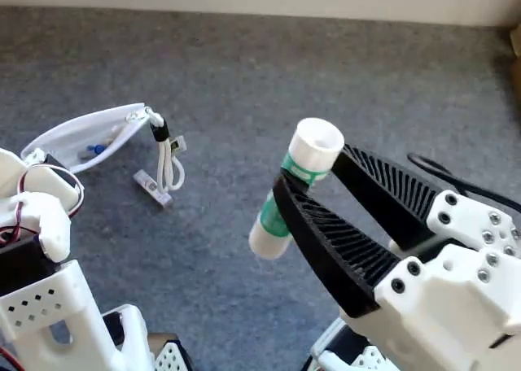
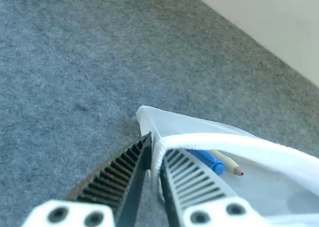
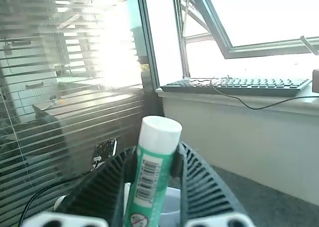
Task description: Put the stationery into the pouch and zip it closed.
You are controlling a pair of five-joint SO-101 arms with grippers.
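Align the green-and-white plastic glue stick (image 1: 275,215) with the open mouth of the white fabric pouch (image 1: 81,133) before lowering — a skewed entry may snag the rim. The right gripper (image 1: 311,166) grasps the stick, raised high and well apart from the pouch; the left gripper (image 2: 156,145) pinches the pouch rim.

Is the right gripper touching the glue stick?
Touching. The right wrist view shows the right gripper with fingers pressed on both sides of the glue stick.
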